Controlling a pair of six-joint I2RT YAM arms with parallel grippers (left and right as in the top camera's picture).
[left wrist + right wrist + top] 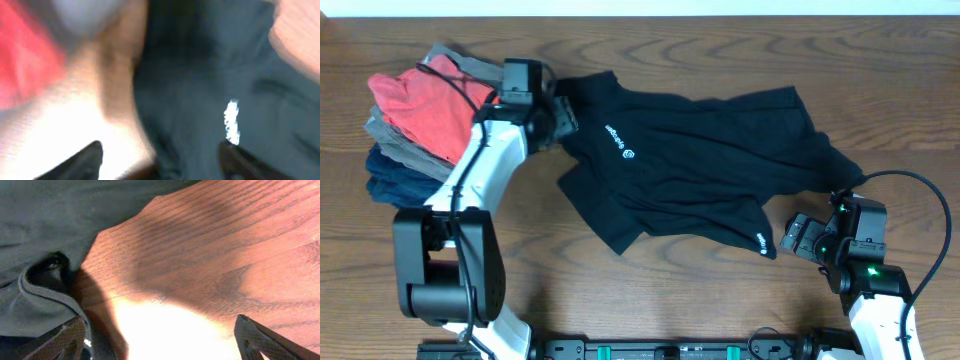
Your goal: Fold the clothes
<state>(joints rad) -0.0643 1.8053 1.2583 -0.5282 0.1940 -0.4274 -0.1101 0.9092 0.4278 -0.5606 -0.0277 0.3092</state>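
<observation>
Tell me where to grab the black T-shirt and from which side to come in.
Grip the black T-shirt at its hemmed sleeve edge by the white lettering, coming from the robot's right with the right gripper. That sleeve sticks out at the shirt's outline, nearest those open jaws, and its hem seems to gape, leaving room for a finger.

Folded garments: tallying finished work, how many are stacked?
3, stacked at the overhead view's left: red-orange garment on top, grey garment beneath, navy garment lowest. More may be hidden.
</observation>
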